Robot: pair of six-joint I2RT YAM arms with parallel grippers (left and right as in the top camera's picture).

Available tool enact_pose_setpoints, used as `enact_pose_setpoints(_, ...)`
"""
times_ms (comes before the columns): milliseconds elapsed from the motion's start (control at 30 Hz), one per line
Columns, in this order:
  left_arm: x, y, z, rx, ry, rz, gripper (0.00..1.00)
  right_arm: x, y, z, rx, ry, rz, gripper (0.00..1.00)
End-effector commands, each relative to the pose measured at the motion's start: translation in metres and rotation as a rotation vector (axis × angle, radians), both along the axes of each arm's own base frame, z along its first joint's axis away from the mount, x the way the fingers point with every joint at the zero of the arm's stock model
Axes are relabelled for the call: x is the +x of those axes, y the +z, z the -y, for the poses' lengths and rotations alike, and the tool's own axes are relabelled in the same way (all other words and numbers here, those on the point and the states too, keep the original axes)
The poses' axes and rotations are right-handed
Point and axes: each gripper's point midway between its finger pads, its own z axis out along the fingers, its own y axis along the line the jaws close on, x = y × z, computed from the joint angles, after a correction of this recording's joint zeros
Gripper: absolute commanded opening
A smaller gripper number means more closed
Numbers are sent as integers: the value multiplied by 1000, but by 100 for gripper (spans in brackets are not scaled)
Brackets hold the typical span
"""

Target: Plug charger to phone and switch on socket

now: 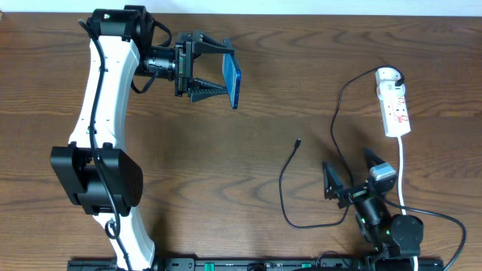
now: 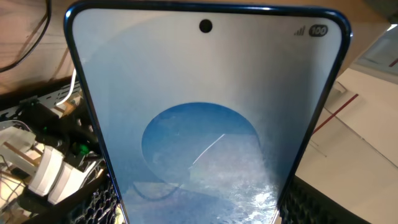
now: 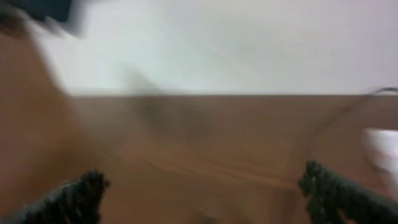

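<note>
My left gripper (image 1: 227, 72) is shut on the phone (image 1: 234, 80) and holds it on edge above the far middle of the table. In the left wrist view the phone's blue screen (image 2: 205, 124) fills the frame, with my black fingers (image 2: 93, 202) pressed on both long edges. The charger's small black plug tip (image 1: 299, 141) lies free on the wood. Its thin cable (image 1: 283, 192) loops down and back up to the white adapter (image 1: 387, 75) on the socket (image 1: 397, 111). My right gripper (image 1: 351, 169) stands open over the near right of the table, above the cable, with nothing between its fingers (image 3: 339, 193).
The socket's thick white cord (image 1: 404, 169) runs toward the front edge beside my right arm. The right wrist view is blurred and shows bare brown table (image 3: 199, 143), a pale wall behind it and a white smear (image 3: 382, 146) at the right.
</note>
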Motion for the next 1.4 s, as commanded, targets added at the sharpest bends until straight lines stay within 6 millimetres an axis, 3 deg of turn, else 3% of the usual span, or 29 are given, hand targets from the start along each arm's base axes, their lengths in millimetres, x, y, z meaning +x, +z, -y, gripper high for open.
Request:
enact_pose_setpoints(0,-15,26,1,-51,5,-40,75,-25,44,-32,281,257,35,99)
enact_pose_setpoints(133,-15,26,1,-51,5,-40,75,-61,129,-28,253,292,438,99)
enact_pose_setpoints(200,-15,26,1,-50,5,-48,75,-69,163,-25,244,274,480,99)
enact_pose_setpoints(233,-15,26,1,-49,6,-54,75,-66,169,-26,225,266,445,99)
enact_pose_setpoints(433,-15,26,1,-49,6,-54,75,-20,178,-28,-41,188,45,99)
enact_pose_setpoints(533,-15,26,1,-49,6,-54,75,-3,177,-37,-63,254,-98,99)
enact_pose_setpoints(633,-15,26,1,-49,6,-54,75,-12,173,-68,39,500,-227,99)
enact_pose_setpoints(700,-15,26,1,-49,6,-54,75,-15,183,-86,117,664,-248,97)
enact_pose_setpoints(733,-15,26,1,-49,6,-54,75,-13,188,-91,162,705,-266,90)
enact_pose_setpoints(933,-15,26,1,-49,6,-54,75,-8,223,-119,240,853,-259,99)
enact_pose_setpoints(1133,-15,25,1,-46,5,-53,75,6,242,-148,228,760,-360,96)
enact_pose_setpoints(1367,-14,25,1,-47,5,-34,75,43,222,-168,31,333,-523,95)
